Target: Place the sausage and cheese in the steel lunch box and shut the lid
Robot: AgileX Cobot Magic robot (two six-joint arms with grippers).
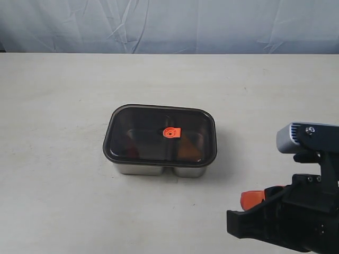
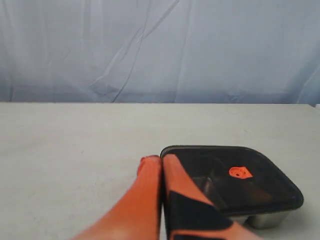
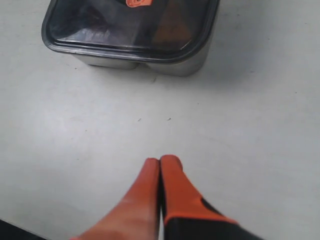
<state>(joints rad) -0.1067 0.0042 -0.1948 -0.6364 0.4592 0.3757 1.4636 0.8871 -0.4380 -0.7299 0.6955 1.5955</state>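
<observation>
On the table (image 1: 63, 106) in the exterior view, the steel lunch box (image 1: 159, 170) sits about mid-scene with the lid (image 1: 153, 124) seated flat on top, orange valve tab (image 1: 171, 133) in the middle. Through the smoky plastic there's an orangey blob in the right-hand compartment, pretty sure that's the cheese (image 1: 188, 152). A dim reddish smudge in the left compartment could be the sausage (image 1: 131, 144), but it's too murky to say for certain. The right gripper (image 1: 252, 198) hangs at the lower right, well apart from the box; this angle doesn't show how its jaws stand.

Left wrist view: the left gripper (image 2: 161, 159) has its orange fingers pressed together with nothing between them, tips lined up in view with the far left corner of the lidded box. A blue cloth backdrop (image 2: 160, 50) hangs behind the table.

Right wrist view: the right gripper's fingers are clamped together and empty too, over bare table, with the box beyond the tips and the cheese showing brownish under the lid.
</observation>
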